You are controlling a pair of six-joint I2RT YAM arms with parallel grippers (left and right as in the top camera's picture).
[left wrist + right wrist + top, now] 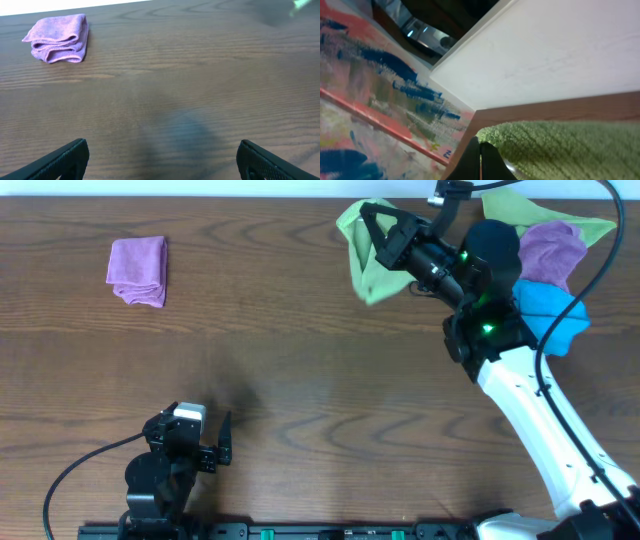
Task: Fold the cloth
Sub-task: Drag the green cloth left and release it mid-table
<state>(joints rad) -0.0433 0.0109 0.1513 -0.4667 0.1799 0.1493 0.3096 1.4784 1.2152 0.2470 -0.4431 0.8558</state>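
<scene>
The lime-green cloth (362,268) hangs bunched from my right gripper (370,235) at the table's far edge, right of centre. In the right wrist view the two black fingers (480,152) are pressed together on the cloth's edge, and its green pile (560,150) fills the lower right. A small white tag shows beside the fingers. My left gripper (215,442) is open and empty near the front left of the table. In the left wrist view its fingertips (162,160) stand wide apart over bare wood.
A folded purple cloth (138,270) lies at the far left and also shows in the left wrist view (57,37). A pile at the far right holds a duller green cloth (535,208), a purple cloth (552,245) and a blue cloth (552,315).
</scene>
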